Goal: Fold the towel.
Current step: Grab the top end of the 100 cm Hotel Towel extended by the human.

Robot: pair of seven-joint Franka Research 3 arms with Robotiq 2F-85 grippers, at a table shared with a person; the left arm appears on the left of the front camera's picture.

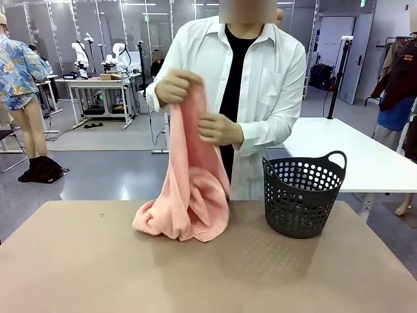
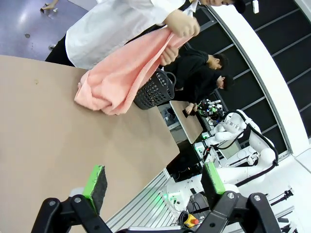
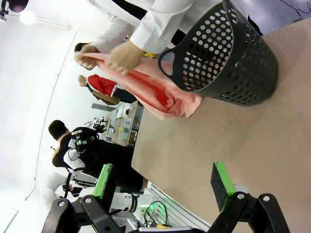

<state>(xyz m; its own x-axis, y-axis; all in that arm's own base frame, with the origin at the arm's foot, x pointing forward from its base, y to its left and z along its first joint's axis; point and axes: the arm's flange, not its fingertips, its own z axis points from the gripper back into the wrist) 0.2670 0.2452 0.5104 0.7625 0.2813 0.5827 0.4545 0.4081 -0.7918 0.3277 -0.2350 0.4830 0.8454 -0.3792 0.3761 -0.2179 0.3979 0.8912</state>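
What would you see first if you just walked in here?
The pink towel jumps out: a person at the table's far side holds it up, one hand high, the other hand lower, its bottom end bunched on the tabletop. Beside it, toward the robot's right, stands a dark basket full of holes.

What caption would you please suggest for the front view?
A person holds the towel, its end bunched on the table, beside a basket.

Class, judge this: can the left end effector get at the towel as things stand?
Probably yes: the open left end effector faces bare table up to the towel, heaped there, basket beyond. The person's hands hold its top, though.
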